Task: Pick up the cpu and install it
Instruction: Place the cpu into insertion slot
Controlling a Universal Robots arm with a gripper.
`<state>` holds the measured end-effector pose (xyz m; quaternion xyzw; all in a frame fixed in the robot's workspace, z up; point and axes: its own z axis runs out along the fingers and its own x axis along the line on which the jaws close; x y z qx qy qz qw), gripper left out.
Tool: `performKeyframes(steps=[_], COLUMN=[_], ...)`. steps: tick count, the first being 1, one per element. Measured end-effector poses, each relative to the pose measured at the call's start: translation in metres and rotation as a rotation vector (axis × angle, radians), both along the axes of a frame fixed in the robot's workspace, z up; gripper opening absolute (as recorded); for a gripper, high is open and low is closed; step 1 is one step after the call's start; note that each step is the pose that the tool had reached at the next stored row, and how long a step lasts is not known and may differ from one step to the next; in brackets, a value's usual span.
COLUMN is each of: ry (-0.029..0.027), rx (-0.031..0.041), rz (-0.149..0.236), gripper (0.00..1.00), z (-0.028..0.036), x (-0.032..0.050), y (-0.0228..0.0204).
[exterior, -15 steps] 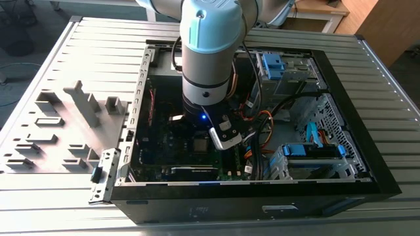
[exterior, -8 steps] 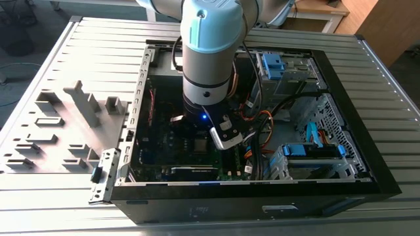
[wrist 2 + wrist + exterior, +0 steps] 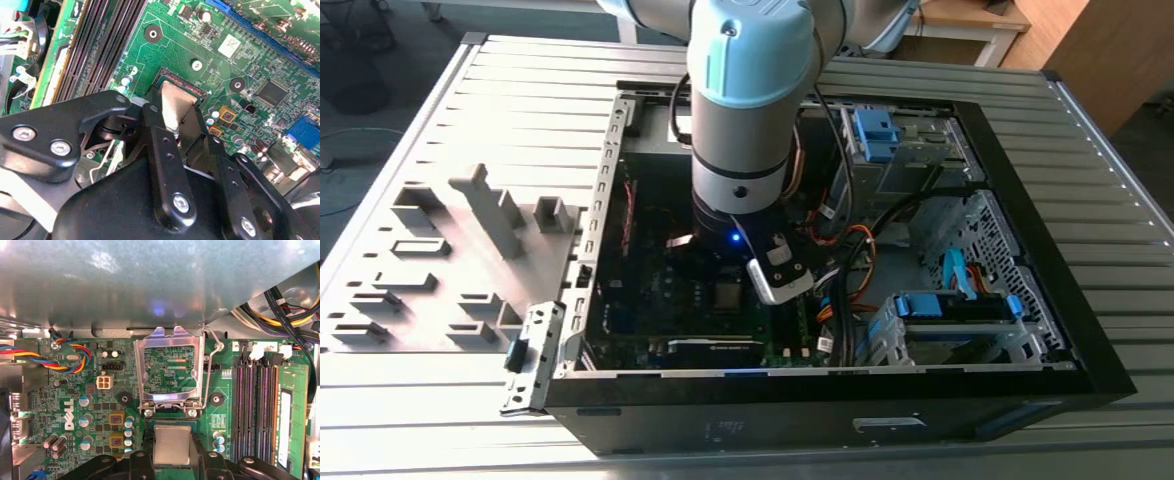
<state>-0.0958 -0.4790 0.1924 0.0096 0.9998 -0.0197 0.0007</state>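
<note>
Cpu (image 3: 171, 445): your gripper (image 3: 174, 120) is clamping it above the green motherboard (image 3: 220, 420), inside the computer case (image 3: 654, 425) lying on the ribbed grey table (image 3: 1121, 230).

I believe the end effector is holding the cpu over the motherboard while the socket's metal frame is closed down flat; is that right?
Not quite. The metal frame is swung open, lifted clear of the socket, as the first wrist view shows. The rest holds: the end effector grips the cpu between its fingers over the green motherboard.
</note>
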Motion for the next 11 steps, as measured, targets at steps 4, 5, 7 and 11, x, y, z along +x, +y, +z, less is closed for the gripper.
performKeyframes(steps=[4, 5, 7, 11], ry=[-0.0002, -0.0004, 0.0001, -0.0002], rx=[0.0004, 0.0008, 0.0003, 0.0004], rz=[0.000, 0.000, 0.000, 0.000], gripper=[0.38, 0.38, 0.38, 0.38], z=[0.0006, 0.0018, 0.0055, 0.0076], x=[0.0002, 0.0002, 0.0001, 0.0002], y=[0.0001, 0.0001, 0.0000, 0.0000])
